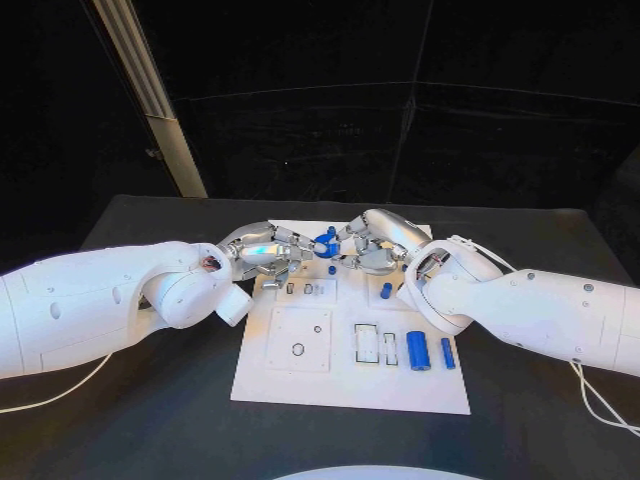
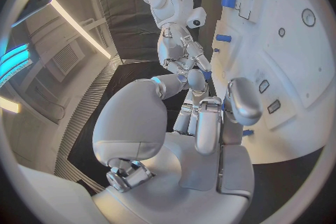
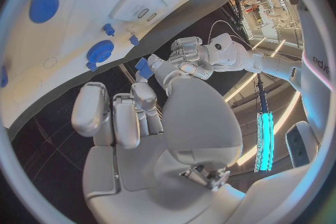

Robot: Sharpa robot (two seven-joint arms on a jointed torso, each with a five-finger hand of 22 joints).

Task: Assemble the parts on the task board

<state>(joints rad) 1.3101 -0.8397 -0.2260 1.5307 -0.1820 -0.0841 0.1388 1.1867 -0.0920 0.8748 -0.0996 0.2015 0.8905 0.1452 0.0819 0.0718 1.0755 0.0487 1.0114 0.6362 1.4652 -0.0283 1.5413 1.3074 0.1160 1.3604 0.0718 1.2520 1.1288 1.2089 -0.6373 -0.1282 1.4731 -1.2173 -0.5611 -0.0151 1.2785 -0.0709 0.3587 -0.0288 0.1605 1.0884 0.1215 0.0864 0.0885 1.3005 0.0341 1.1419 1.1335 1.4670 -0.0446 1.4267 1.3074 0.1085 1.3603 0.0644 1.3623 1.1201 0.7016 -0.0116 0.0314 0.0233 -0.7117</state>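
- The right hand (image 3: 150, 106) seems to pinch a small blue part (image 3: 143, 66) at its fingertips, above the task board (image 1: 349, 385), near its far edge.
- For the left hand (image 1: 270, 255), I cannot tell whether it grasps anything. Its fingers bend toward the right hand and are very near to it.
- Risk: the pinch is only at the tips, so the small blue part may slip or turn. It would then fall on the board.
- Risk: the two hands are so close that the fingers may knock together. This could push the blue gear (image 3: 101, 51), which stands on the board just beside the right fingertips.
- Risk: both hands cover the target place, so the aim is hard to judge.
- Count, as far as I can see: one held part and one gear.
- Two small pegs (image 1: 333, 269) lie close under the right hand.
- One thick cylinder (image 1: 418, 351) and one thin cylinder (image 1: 449, 352) lie well apart from both hands, toward the robot.
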